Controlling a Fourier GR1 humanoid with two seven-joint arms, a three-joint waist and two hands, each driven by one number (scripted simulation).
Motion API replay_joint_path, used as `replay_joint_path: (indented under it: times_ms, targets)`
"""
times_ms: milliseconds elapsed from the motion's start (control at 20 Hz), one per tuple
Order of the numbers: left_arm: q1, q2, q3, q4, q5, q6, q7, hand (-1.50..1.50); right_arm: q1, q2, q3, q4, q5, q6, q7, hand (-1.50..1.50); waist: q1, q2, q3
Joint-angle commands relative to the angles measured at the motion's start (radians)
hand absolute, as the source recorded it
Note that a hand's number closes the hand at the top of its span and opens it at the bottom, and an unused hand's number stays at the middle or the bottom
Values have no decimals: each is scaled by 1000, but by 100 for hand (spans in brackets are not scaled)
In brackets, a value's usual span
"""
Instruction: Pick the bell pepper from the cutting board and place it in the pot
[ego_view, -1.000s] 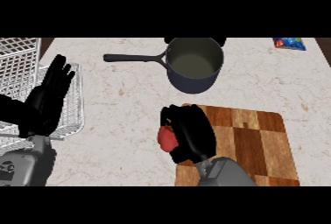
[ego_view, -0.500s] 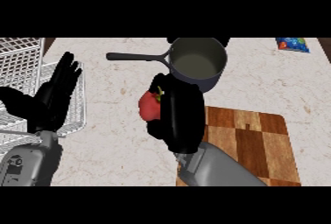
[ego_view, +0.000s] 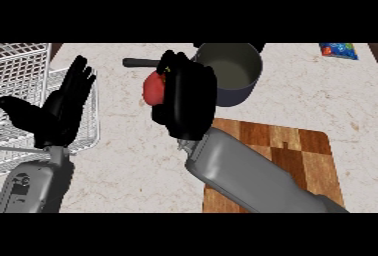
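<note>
A red bell pepper (ego_view: 153, 88) is held above the counter, just left of the pot, with my right hand (ego_view: 186, 100) curled round it; the hand hides most of it. The dark grey pot (ego_view: 235, 73) stands at the back, its black handle (ego_view: 140, 62) pointing left behind the hand. The wooden cutting board (ego_view: 295, 150) lies at the lower right, partly covered by my right forearm. My left hand (ego_view: 60, 111) rests open at the left, fingers up.
A white wire dish rack (ego_view: 29, 95) fills the left edge, behind my left hand. A small blue packet (ego_view: 339, 50) lies at the back right corner. The speckled counter (ego_view: 140, 165) stretches between the rack and the board.
My right hand has lifted the bell pepper off the cutting board and carried it up and back toward the pot. The left hand has hardly moved.
</note>
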Motion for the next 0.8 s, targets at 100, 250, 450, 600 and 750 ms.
replay_joint_path:
  times_ms: [100,250,450,600,750]
  targets:
    - [-15,-11,3,9,3,5,4,0,-100,9,-41,162,-81,-219,140,150,-7,5,1]
    - [-7,35,40,19,12,-19,2,0,-121,9,0,316,-19,-258,129,150,-14,3,0]
    - [2,15,32,39,13,-22,-31,0,-223,9,-14,504,96,-111,174,150,-30,3,-2]
    - [-11,-15,9,20,-18,23,-6,0,-219,9,-11,619,53,-173,136,150,-27,6,1]
    - [9,-5,17,0,-7,8,-8,0,-239,9,-65,729,8,-218,51,150,-24,8,2]
